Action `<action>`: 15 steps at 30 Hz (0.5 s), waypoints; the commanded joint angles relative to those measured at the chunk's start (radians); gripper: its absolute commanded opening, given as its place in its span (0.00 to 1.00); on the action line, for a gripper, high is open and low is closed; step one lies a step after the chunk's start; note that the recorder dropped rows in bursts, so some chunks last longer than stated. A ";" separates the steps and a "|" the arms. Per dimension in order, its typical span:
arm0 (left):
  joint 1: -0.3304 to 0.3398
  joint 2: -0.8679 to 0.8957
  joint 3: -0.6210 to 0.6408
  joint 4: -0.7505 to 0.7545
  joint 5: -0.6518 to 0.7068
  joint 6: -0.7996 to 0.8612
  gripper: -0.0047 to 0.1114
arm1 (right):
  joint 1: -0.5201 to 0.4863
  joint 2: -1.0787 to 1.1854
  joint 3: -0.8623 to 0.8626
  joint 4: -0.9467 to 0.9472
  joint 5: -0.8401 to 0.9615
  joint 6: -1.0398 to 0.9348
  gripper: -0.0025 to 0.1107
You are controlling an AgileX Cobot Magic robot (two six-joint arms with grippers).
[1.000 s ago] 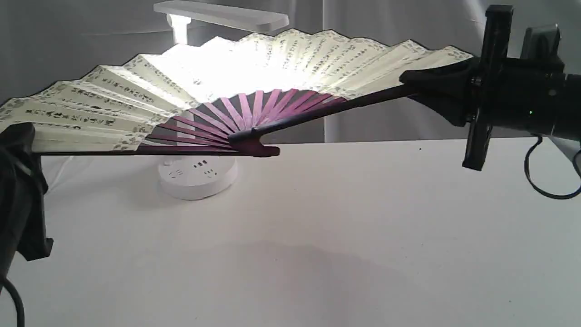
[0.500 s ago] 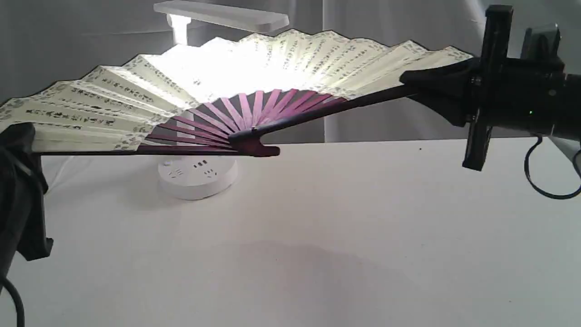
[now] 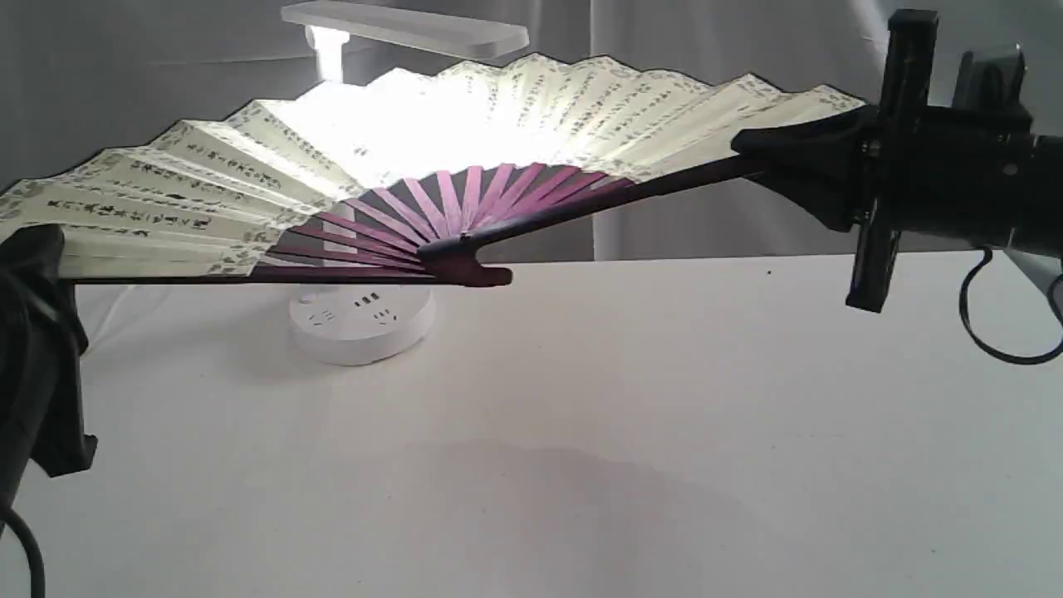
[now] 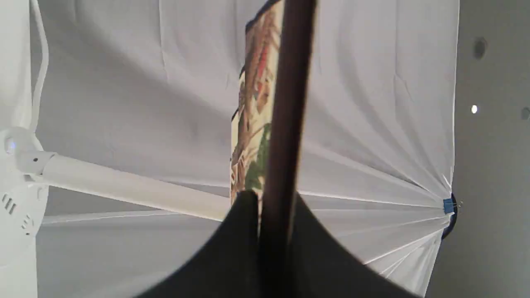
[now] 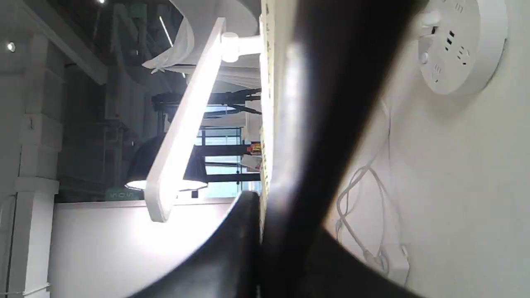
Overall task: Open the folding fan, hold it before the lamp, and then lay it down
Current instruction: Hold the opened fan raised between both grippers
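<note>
I see the folding fan [image 3: 515, 116] spread wide open and held up in the air over the white table [image 3: 664, 415]. My left claw [image 3: 37, 249] is clenched tight on the fan's dark outer stick at one end. My right claw [image 3: 751, 154] is clenched tight on the outer stick at the other end. The white lamp [image 3: 361, 320] stands on the table right behind the fan. Its bar head [image 3: 407, 29] pokes out above the fan's top edge. The lamp is on, and its light glows bright through the paper. The purple ribs [image 3: 465, 208] come together low down, near the lamp's round base.
</note>
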 commanded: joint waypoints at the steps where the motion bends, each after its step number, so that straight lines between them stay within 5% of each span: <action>1: 0.017 -0.014 -0.003 -0.083 -0.097 -0.011 0.04 | -0.013 -0.005 -0.005 -0.024 -0.068 -0.034 0.02; 15: 0.017 -0.014 -0.003 -0.073 -0.081 -0.015 0.04 | -0.013 -0.005 -0.005 -0.036 -0.068 -0.035 0.02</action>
